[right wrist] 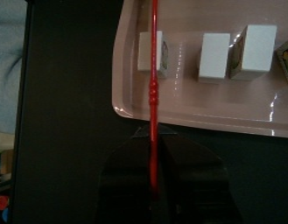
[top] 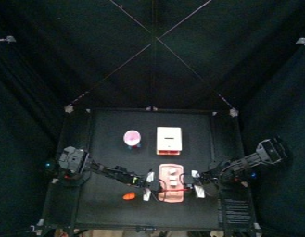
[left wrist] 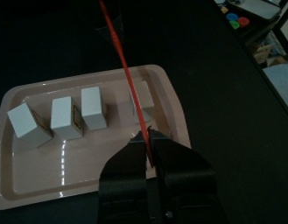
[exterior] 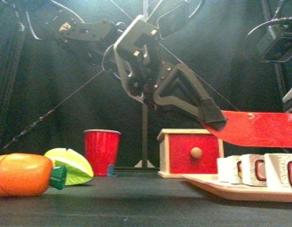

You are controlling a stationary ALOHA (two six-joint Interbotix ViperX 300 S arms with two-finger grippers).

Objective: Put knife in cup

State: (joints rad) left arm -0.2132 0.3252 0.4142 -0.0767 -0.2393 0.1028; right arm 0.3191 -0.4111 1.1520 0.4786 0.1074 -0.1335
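Nearest the front edge of the counter (top: 111, 162) the orange lump (exterior: 20, 175) and the green lump (exterior: 71, 164) lie apart, out of the way. Just behind, over the pink tray (left wrist: 41, 188) with its white blocks (left wrist: 62, 116), the knife (exterior: 261, 129) hangs in the air, clear of the tray. The left gripper (left wrist: 144, 140) has its jaws closed narrow on one end. In its own wrist view the right gripper (right wrist: 152, 153) also appears to pinch the red strip between narrow jaws, so the knife seems to be held at both ends.

Further back, the cup (exterior: 102, 151) stands upright on the left side, near the white box (exterior: 190, 151) but apart from it.

To do this well, I judge that only one gripper should keep the knife and the other should let go cleanly before any travel. The carrier should then tilt the strip steeply, centre its tip over the narrow mouth and lower it before releasing, or it may tip the light cup.
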